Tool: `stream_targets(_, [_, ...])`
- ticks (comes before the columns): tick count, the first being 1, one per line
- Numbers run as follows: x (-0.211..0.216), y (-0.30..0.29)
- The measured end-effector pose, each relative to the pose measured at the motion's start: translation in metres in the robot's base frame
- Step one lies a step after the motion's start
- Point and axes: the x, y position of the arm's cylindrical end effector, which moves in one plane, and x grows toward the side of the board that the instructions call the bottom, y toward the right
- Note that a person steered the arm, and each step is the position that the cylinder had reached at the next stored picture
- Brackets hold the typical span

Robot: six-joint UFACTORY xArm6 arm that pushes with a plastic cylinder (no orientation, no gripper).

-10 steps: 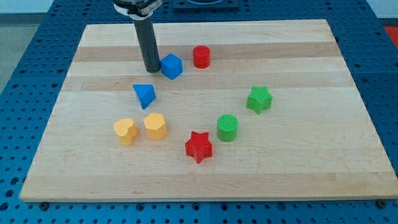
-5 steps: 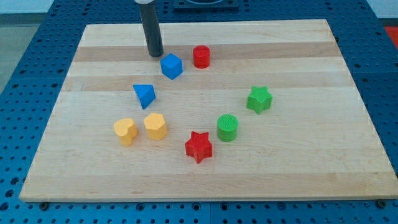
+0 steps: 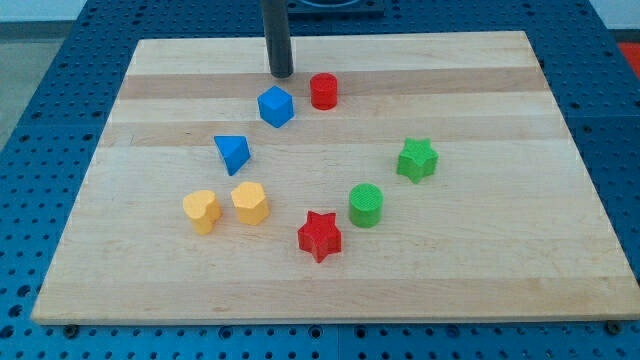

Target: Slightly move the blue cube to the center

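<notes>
Now, my tip (image 3: 281,74) sits near the view's top edge of the pale wooden counter (image 3: 480,290), just above the small blue plastic cube (image 3: 276,106) and apart from it, with a sliver of bare wood between. No claw on this rig: only the dark rod, holding nothing.

Blue cube lies in the upper middle of the counter, left of the red plastic cylinder (image 3: 323,91), which is near but not touching. Below-left of the cube: a blue wedge-like block (image 3: 233,153). Lower still, a yellow heart-like block (image 3: 201,211) and a yellow hexagonal block (image 3: 249,202), side by side. Toward the view's right: green star (image 3: 417,159), green cylinder (image 3: 366,205), red star (image 3: 319,236).

Judgement: tip is placed behind the cube for a push toward the view's bottom, centre-ward.

Risks:
- Off-centre contact on a cube corner could spin it, sending it sideways into the red cylinder or toward the blue wedge.
- Too long a stroke overshoots; task asks only for a slight shift.
- Tip drifting right may clip the red cylinder.
</notes>
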Motion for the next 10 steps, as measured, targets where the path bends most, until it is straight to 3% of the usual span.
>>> stream_targets(10, [0.048,0.000])
